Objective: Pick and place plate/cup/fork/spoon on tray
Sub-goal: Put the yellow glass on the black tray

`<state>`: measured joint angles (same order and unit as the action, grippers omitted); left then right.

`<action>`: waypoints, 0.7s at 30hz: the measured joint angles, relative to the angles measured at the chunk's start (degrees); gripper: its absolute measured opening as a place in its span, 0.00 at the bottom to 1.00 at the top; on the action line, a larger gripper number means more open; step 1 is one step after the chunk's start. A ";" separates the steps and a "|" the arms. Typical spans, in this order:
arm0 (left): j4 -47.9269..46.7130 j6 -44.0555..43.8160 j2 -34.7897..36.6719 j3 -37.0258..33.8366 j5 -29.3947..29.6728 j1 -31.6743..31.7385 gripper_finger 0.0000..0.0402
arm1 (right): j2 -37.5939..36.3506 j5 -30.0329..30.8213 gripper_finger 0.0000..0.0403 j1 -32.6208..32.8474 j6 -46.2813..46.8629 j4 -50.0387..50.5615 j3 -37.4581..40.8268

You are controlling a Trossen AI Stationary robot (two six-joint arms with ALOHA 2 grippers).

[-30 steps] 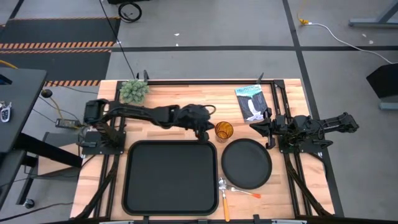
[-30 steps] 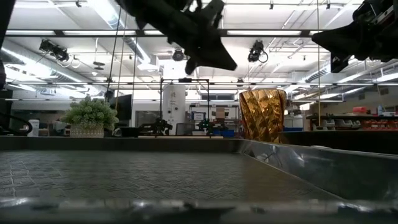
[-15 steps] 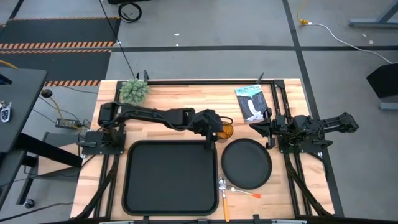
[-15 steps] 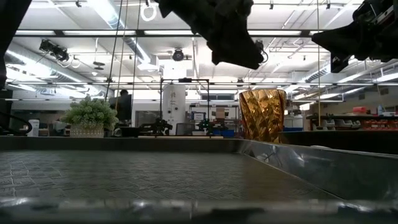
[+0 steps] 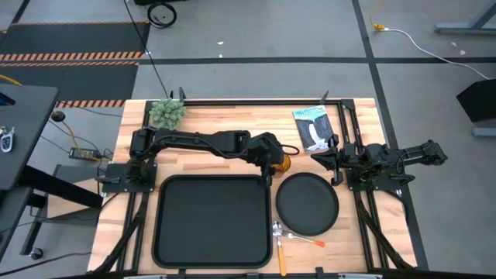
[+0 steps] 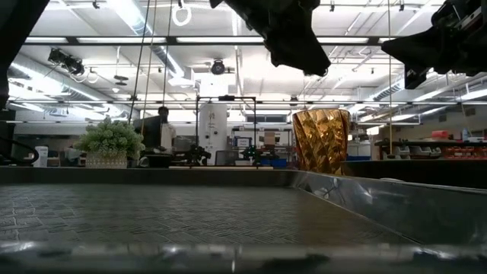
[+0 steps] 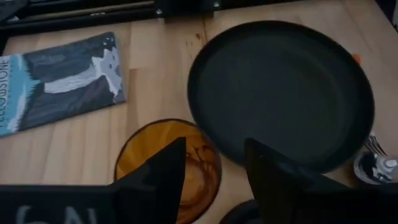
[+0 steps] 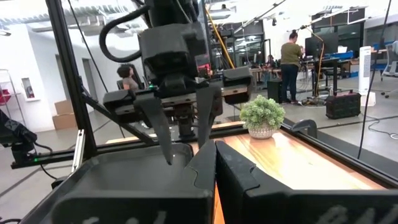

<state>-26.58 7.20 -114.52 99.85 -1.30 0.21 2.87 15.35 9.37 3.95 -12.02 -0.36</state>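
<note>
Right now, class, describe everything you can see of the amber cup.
The cup is a small translucent amber tumbler with faceted, glassy-looking walls. It stands upright and looks empty, on the wooden table between the tray and the plate. The left gripper hovers above its rim, fingers open, not touching.

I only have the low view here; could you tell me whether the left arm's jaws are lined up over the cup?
Observer: Yes. In the left wrist view the left gripper is open above the cup, one finger over its mouth.
Operator: Thank you. Is the tray clear?
Observer: From above, the tray holds nothing.
Operator: And where are the other pieces?
Observer: The plate sits right of the tray, with spoon and fork on the table below it.
</note>
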 joint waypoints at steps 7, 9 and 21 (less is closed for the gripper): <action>-2.04 1.48 0.00 0.00 -0.07 -0.31 0.42 | 0.00 -0.01 0.04 -0.01 0.00 -0.84 -0.02; -2.08 1.94 0.00 0.00 -0.05 -0.40 0.42 | 0.00 0.00 0.04 -0.02 0.00 -0.98 -0.02; -1.47 6.66 -5.11 -0.04 0.05 -0.43 0.42 | 0.24 -0.02 0.04 0.00 0.00 -2.13 -0.02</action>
<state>-28.06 13.86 -119.63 99.81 -1.25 -0.23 3.11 15.33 9.37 3.95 -14.14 -0.38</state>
